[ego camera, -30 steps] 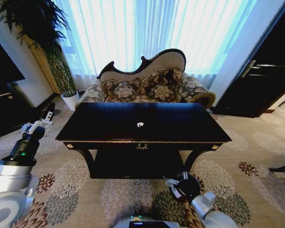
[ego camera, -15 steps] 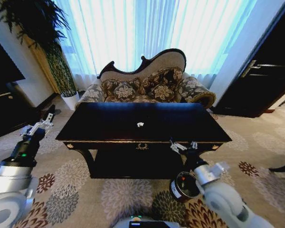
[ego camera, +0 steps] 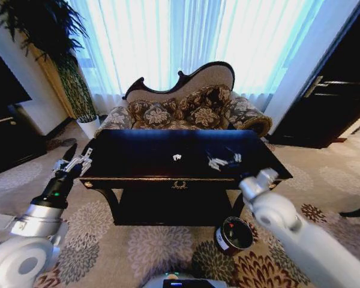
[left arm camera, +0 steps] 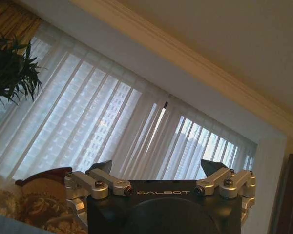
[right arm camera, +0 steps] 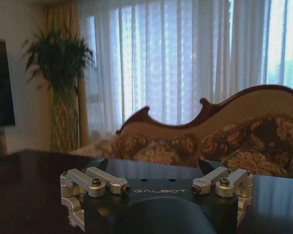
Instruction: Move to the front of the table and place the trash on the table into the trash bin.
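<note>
The robot stands at the front of the bench point(ego camera: 138, 171); the drive-up step appears complete and the pick-up step is in hand.

The right pincer point(ego camera: 223, 159) is extended over the bench top, fingers spread wide and empty, as the right wrist view point(right arm camera: 156, 168) also shows. One white wadded paper bit point(ego camera: 177, 157) lies on the bench top, near this pincer, on its left-arm side and apart from it.

The trash bin point(ego camera: 233, 234) stands on the carpet in front of the bench, below the right arm.

The left pincer point(ego camera: 77, 161) is raised just off the bench's left front corner, fingers spread wide, holding nothing.

Judgement: the next move calls for shifting the right pincer across until its fingers straddle the paper bit, then lowering and closing on it.
</note>
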Motion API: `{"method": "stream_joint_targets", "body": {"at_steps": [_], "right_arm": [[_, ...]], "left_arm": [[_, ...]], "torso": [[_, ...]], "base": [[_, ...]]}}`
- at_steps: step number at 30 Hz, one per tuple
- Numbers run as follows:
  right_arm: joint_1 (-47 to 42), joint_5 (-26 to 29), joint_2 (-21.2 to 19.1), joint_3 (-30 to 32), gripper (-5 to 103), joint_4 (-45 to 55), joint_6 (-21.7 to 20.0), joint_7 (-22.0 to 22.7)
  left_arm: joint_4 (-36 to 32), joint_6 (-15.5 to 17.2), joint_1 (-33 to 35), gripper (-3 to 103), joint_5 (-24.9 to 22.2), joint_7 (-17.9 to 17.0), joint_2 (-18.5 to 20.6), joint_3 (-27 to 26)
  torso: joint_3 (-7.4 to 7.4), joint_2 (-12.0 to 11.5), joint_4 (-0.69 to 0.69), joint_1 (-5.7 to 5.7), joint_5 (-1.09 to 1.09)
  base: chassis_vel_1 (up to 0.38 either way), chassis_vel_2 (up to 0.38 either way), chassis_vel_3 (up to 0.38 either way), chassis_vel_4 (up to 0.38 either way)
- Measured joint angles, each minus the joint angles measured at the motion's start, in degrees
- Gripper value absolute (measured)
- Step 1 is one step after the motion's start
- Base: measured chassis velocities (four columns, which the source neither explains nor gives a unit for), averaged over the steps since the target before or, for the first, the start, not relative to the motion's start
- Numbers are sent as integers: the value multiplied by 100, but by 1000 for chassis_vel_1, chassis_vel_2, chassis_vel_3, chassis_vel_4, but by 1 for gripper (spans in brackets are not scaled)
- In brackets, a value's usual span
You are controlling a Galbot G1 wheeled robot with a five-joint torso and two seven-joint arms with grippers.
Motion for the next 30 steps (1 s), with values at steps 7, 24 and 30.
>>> {"method": "stream_joint_targets", "body": {"at_steps": [7, 24, 30], "right_arm": [[1882, 140, 10, -1548, 100, -879, -145, -38], [3938, 1351, 391, -3939, 100, -1020, -1411, 873], [4226, 1546, 724, -4387, 100, -1263, -1542, 1118]], "left_arm": [[0, 5, -90, 100, 39, -1, -75, -8], [0, 8, -103, 100, 6, 2, -109, -170], [0, 7, -91, 100, -6, 3, -123, -234]], "torso": [[0, 0, 1, 0, 0], [-1, 0, -1, -1, -2], [-1, 0, 1, -1, -2]], "base": [[0, 0, 0, 0], [0, 0, 0, 0], [0, 0, 0, 0]]}}
